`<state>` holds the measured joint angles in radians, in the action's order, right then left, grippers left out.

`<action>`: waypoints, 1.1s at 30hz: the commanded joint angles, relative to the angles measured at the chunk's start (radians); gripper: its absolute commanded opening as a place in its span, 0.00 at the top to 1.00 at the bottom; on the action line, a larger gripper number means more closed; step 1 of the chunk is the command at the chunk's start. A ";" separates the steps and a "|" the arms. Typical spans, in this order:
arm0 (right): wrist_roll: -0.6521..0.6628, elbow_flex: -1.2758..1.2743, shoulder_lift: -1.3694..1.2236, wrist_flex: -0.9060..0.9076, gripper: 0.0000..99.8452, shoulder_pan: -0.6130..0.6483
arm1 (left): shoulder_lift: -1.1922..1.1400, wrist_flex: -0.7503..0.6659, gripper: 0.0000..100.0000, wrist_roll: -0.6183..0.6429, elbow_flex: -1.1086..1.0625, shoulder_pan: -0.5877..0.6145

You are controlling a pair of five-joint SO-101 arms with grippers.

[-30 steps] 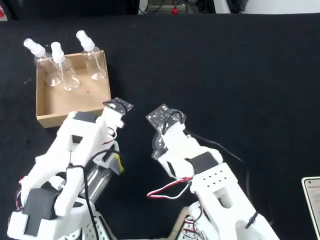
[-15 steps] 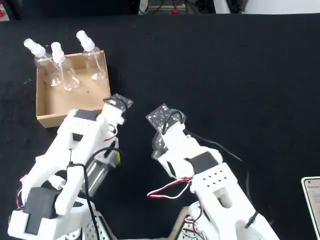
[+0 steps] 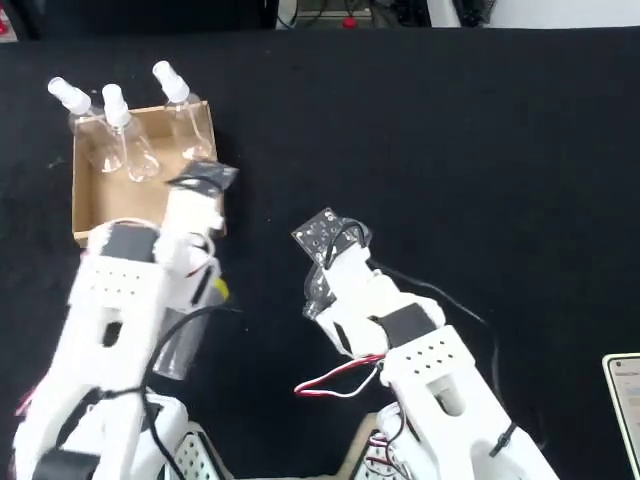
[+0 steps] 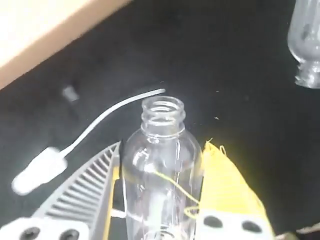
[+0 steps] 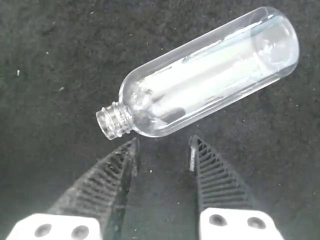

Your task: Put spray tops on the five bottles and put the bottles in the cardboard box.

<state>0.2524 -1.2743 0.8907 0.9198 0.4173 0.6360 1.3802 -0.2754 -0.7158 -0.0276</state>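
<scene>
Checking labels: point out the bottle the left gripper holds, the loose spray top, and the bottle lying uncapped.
Held bottle [image 4: 161,165], left wrist view, clear body.
Spray top [image 4: 37,170], left wrist view, white head.
Lying bottle [image 5: 200,75], right wrist view, mid-body.

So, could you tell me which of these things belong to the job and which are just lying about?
Job:
cardboard box
three capped bottles in it
uncapped bottle in the left gripper
loose spray top
second uncapped bottle lying before the right gripper

Lying about:
flat device at the table's right edge
cables beyond the far edge
</scene>
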 commanded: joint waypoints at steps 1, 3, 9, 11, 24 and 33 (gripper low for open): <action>-0.006 0.021 0.027 -0.014 0.83 -0.015 | 0.124 0.044 0.87 0.014 0.045 0.182; -0.008 0.058 0.027 0.014 0.83 -0.015 | 0.149 0.038 0.87 0.014 0.045 0.312; -0.002 0.285 0.019 0.189 0.83 0.015 | 0.160 0.035 0.87 0.014 0.085 0.674; -0.002 0.352 0.019 0.218 0.84 0.048 | 0.160 0.035 0.87 0.008 0.081 0.756; -0.075 0.423 -0.036 0.107 0.83 0.528 | 0.158 -0.187 0.87 -0.221 -0.065 1.262; -0.144 0.460 -0.407 -0.249 0.83 0.634 | 0.158 -0.293 0.87 -0.245 -0.093 1.431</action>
<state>0.1143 -0.8999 0.5930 0.7818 1.0311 0.7725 1.1331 -0.5086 -0.8247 1.3395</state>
